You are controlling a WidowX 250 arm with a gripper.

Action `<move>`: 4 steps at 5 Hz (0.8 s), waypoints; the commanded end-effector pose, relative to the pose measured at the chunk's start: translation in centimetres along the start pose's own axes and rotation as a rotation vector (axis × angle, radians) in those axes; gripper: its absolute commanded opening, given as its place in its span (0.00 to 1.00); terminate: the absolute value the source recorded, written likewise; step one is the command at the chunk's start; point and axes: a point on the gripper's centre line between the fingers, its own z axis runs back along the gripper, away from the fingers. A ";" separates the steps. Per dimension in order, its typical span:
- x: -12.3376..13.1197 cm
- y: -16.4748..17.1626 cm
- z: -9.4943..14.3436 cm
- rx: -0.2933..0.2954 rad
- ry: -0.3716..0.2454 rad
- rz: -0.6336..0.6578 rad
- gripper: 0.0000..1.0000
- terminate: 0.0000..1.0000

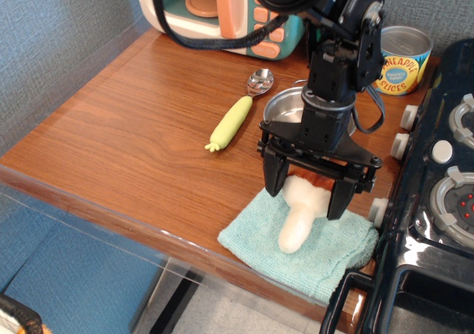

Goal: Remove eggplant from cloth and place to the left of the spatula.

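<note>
The eggplant (pixel 300 215), a white-stemmed toy with a reddish-brown cap, lies on the light teal cloth (pixel 259 234) near the counter's front edge. My gripper (pixel 307 193) is open and straddles the eggplant's cap end, one finger on each side; the cap is mostly hidden behind it. I cannot tell whether the fingers touch the toy. The spatula (pixel 237 114), with its yellow-green handle and silver spoon head, lies on the wood to the upper left of the cloth.
A steel pot (pixel 285 110) stands behind the gripper. A toy microwave (pixel 204 8) is at the back left, a pineapple can (pixel 404 56) at the back right. A black stove (pixel 437 186) borders the right side. The counter's front edge runs just below the cloth.
</note>
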 end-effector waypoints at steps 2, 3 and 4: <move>0.9 1.4 4.2 -0.042 -0.124 -0.018 0.00 0.00; 1.4 4.1 8.1 -0.049 -0.214 -0.006 0.00 0.00; 3.7 9.1 9.0 -0.026 -0.220 0.014 0.00 0.00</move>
